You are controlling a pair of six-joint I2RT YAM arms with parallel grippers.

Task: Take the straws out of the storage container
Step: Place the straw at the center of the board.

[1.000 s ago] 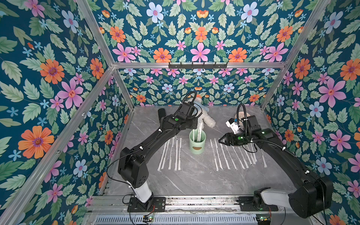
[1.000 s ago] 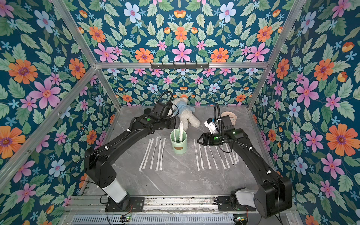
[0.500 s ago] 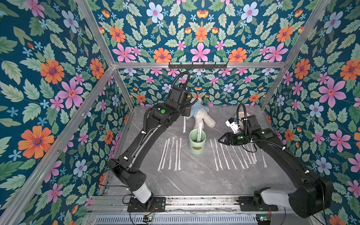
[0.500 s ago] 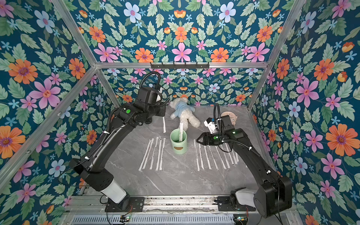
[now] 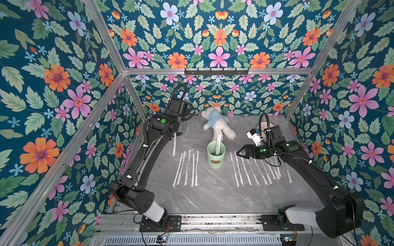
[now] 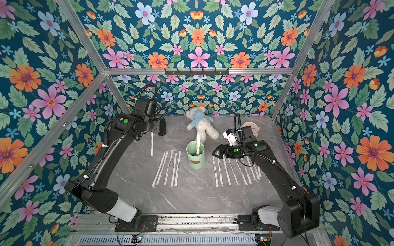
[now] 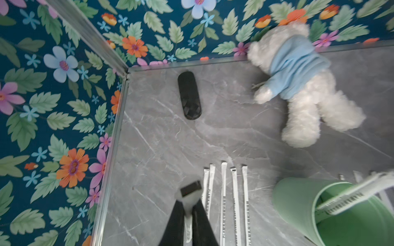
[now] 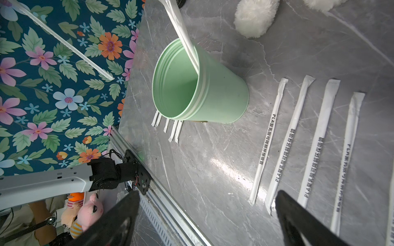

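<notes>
The storage container (image 5: 216, 156) is a mint-green cup standing mid-table, with a couple of straws (image 5: 218, 142) leaning on its far rim, seen close in the right wrist view (image 8: 185, 36). My left gripper (image 7: 188, 204) is shut on one wrapped straw (image 5: 174, 144), which hangs upright above the table left of the cup and behind the left row. More straws lie in a row left (image 5: 187, 168) and a row right (image 5: 251, 170) of the cup. My right gripper (image 5: 239, 152) hovers open and empty just right of the cup, over the right row's far ends; its jaws (image 8: 206, 198) stand wide apart.
A white teddy bear in a blue shirt (image 5: 217, 125) lies behind the cup. A black oblong object (image 7: 189, 95) lies near the back left corner. A round pinkish clock (image 6: 251, 127) sits at the back right. Floral walls close in the table on three sides.
My left arm has lifted a straw out of the cup and carried it back and to the left. My right gripper has stayed beside the cup and opened its jaws wider.
</notes>
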